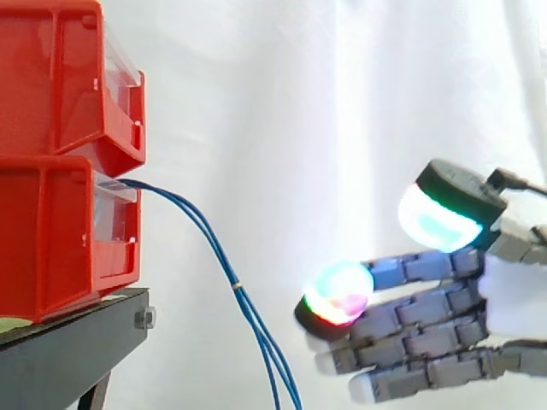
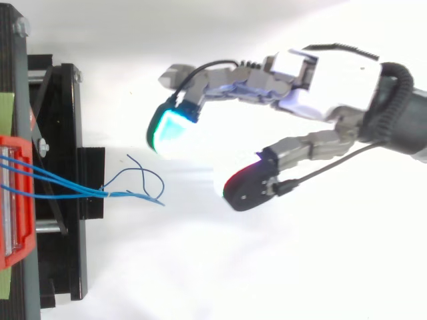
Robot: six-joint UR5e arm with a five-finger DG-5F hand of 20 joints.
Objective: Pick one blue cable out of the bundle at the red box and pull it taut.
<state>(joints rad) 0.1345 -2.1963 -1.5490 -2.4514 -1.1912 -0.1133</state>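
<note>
Your hand (image 1: 436, 329) is open and has hold of nothing. Its fingers reach out nearly straight toward the bins, and the thumb stands apart above them, leaving a wide gap between. In the side view the upper pad (image 1: 438, 219) glows white and cyan with a green edge, while the pad (image 1: 338, 292) at the front of the fingers shows green, cyan and magenta.

The blue cables (image 1: 224, 266) lie ahead of your fingertips, between the hand and the red bins, and nothing of the hand touches them. They come out of the front of the lower red bin (image 1: 51, 231), arc outward and drop in a loose bundle, pinched together at a small band partway down. From there they run out past the bottom edge, near the lowest fingers but clear of them. They hang slack.

From above, the hand (image 2: 320, 73) sits close to the cables (image 2: 67, 185), whose free ends curl just off the edge of the black stand (image 2: 67, 133), ahead of the two leading pads. The cyan-green pad (image 2: 170, 130) is the closer of the two to those ends, and open space separates them.

The upper red bin (image 1: 60, 77) sits stacked on the lower one, farther ahead of the hand.
</note>
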